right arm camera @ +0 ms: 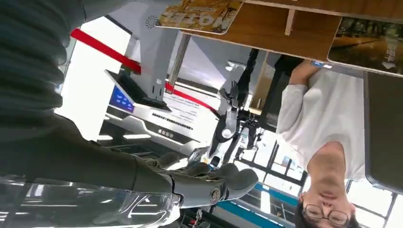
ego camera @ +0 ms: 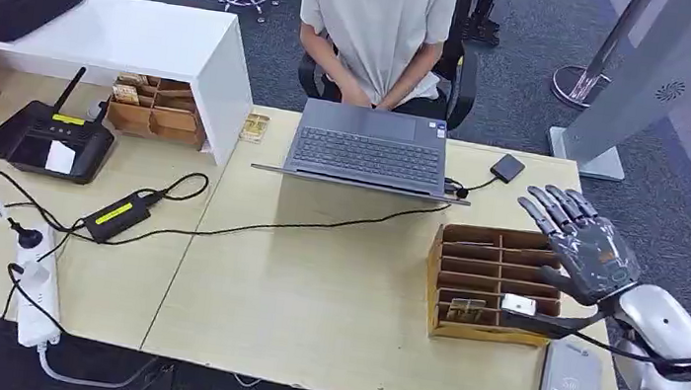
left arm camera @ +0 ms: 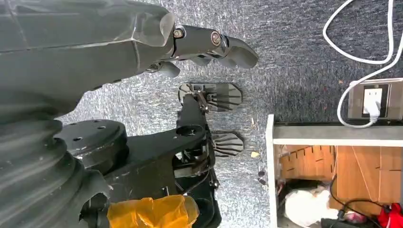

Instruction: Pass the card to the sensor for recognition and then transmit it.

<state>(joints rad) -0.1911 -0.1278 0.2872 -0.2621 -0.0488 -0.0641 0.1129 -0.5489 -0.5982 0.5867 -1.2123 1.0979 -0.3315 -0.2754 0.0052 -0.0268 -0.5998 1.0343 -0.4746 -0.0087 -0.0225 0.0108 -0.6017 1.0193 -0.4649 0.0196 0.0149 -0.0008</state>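
- so, the right hand (ego camera: 582, 246) hovers above the far right corner of the cardboard organizer (ego camera: 493, 283), fingers spread apart and holding nothing.
- the card (ego camera: 467, 311) lies in a near slot of the cardboard organizer, a yellowish piece just beside the right arm's small white wrist camera in the head view; whether other cards sit deeper in the slots, i cannot tell.
- the sensor (ego camera: 571, 382), a flat grey reader, rests on the table (ego camera: 309, 300) just in front of the cardboard organizer's near right corner.
- judging from this, the step in hand is reaching for the card: the hand should drop toward the near slots, pinch the card by its upper edge, and lift straight up so the dividers are not dragged.
- the right wrist camera's black cable (ego camera: 602, 338) could snag on the cardboard organizer's right edge, so a high approach looks safer.
- the head view alone lays out the cardboard organizer, laptop (ego camera: 369, 148) and a seated person beyond it.
- the right wrist view adds the thumb and fingers (right arm camera: 228, 183) seen from behind, empty.
- the left wrist view shows the left hand (left arm camera: 209, 45) hanging over grey carpet, fingers loosely together, gripping nothing.
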